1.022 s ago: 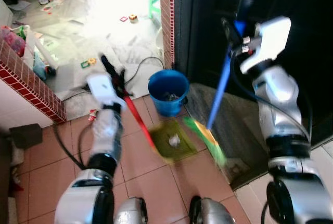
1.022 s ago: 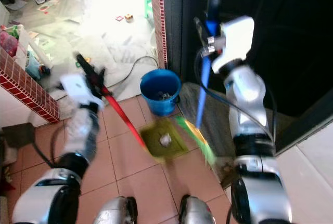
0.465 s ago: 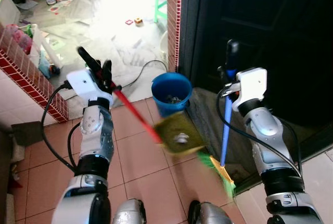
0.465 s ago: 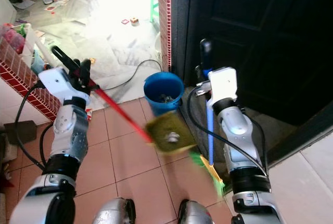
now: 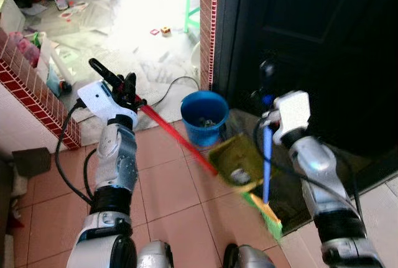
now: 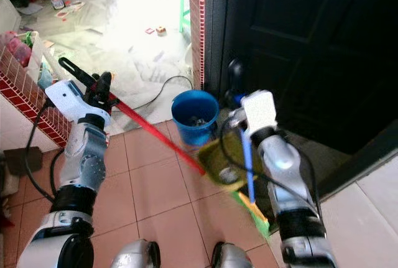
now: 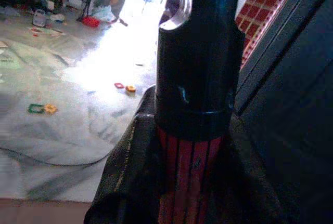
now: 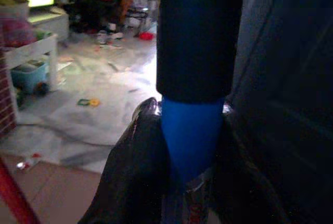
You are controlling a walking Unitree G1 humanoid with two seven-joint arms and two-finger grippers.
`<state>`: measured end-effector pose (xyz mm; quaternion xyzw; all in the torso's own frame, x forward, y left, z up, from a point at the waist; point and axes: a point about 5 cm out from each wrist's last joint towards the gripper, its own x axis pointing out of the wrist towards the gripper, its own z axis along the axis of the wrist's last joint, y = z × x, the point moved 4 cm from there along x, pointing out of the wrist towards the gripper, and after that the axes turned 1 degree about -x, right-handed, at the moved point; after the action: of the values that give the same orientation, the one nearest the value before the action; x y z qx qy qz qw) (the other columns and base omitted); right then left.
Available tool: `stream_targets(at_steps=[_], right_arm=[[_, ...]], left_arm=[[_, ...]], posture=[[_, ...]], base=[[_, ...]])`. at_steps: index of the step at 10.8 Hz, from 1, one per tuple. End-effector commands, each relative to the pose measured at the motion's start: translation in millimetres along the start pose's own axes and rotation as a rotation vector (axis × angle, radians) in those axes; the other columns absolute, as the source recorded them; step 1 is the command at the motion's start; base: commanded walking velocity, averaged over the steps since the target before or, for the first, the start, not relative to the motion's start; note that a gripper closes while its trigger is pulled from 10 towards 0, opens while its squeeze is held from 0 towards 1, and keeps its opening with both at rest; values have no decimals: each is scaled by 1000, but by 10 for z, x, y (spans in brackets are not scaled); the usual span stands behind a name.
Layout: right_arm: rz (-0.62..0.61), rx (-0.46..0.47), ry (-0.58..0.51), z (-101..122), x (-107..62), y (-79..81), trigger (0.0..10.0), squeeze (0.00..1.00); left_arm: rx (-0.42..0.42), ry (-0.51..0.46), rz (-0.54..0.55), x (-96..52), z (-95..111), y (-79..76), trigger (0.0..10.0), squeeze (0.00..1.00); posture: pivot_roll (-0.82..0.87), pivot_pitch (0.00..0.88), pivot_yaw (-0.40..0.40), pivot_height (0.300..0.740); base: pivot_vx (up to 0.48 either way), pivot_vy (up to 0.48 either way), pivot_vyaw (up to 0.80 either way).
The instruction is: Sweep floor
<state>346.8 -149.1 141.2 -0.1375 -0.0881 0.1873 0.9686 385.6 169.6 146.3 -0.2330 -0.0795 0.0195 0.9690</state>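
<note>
Clamped on the red dustpan handle (image 5: 177,139), my left pincer (image 5: 127,91) has swung the dustpan (image 5: 238,161) right, against the broom (image 5: 266,175) my right pincer (image 5: 268,107) grips; its crumpled scrap still needs tipping into the blue bucket (image 5: 203,117).

Blue bucket (image 5: 203,117) beside dark door (image 5: 311,44)

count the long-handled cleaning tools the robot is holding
2. A red-handled dustpan in the left hand, its pan beside the blue bucket; a blue-handled broom in the right hand, bristles on the floor by the dark door.
</note>
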Motion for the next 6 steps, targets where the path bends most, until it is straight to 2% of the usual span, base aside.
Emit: stream_targets(at_steps=[1,2,3,4,5,6], right_arm=[[47,-30,23,-5,-56,65,10000,0],[127,-39,-4,47,-133,232,10000,0],[197,5,-36,138,-168,408,10000,0],[224,1,-64,203,-189,486,10000,0],[159,32,-50,152,-184,517,10000,0],[66,34,-68,179,-121,464,10000,0]], left_arm=[[43,-14,-44,7,135,-31,10000,0],[100,41,-122,-72,88,-31,10000,0],[141,37,-123,-96,154,10,10000,0],[165,37,-150,-89,218,-19,10000,0],[210,32,-172,-67,298,-27,10000,0],[231,29,-174,-97,315,-30,10000,0]], posture=[[-142,0,59,740],[-138,0,69,740],[-129,0,71,740],[-128,0,60,740],[-123,0,48,740],[-114,0,42,740]], base=[[0,0,0],[0,0,0],[0,0,0],[0,0,0],[0,0,0],[0,0,0]])
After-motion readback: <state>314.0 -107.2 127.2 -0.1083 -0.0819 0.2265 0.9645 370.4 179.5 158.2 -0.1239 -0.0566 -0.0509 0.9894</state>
